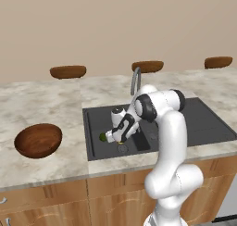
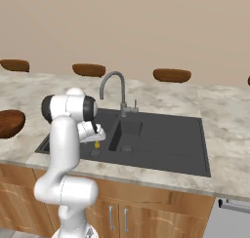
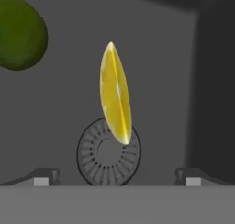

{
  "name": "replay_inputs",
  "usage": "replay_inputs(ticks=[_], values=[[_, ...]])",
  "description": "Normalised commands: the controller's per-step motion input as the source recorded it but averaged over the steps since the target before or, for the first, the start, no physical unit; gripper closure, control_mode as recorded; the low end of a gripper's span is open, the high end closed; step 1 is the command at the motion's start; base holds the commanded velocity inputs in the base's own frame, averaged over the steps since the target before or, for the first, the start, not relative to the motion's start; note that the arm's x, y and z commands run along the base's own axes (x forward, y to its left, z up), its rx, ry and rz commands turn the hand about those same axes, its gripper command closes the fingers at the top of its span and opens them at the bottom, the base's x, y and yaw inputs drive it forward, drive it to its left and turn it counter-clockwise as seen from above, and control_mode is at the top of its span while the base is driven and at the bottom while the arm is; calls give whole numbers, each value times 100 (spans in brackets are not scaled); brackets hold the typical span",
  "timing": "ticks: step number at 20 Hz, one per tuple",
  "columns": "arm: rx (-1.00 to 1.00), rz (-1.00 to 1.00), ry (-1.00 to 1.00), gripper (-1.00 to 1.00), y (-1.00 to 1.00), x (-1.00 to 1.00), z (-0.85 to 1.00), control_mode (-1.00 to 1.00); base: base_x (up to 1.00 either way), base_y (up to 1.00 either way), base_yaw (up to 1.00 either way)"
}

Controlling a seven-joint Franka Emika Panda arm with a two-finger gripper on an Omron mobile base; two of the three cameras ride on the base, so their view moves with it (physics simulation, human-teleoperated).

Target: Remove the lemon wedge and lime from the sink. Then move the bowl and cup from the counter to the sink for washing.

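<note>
First step, clearing fruit: tool [image 3: 117,177] spread wide and empty, low in sink [image 1: 203,123], lemon wedge [image 3: 116,94] straight ahead over drain, lime [image 3: 20,32] beside; next, lower and close on wedge.

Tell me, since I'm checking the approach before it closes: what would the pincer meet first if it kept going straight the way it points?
Most likely the lemon wedge, which lies between the open pincer's tips in the hand view, over the round drain of the sink. The lime sits off to one side, out of line. Depth is uncertain.
</note>
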Motion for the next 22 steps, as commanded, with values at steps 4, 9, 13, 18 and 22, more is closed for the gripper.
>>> replay_inputs(ticks=[4,9,13,18,22], values=[[-3,0,0,-100,0,24,-16,-100,0,0,0],[-3,0,-1,-100,1,23,-17,-100,0,0,0],[-2,0,0,-100,2,24,-18,-100,0,0,0],[0,0,0,-100,3,28,-20,-100,0,0,0],[0,0,0,-100,1,24,-18,-100,0,0,0]])
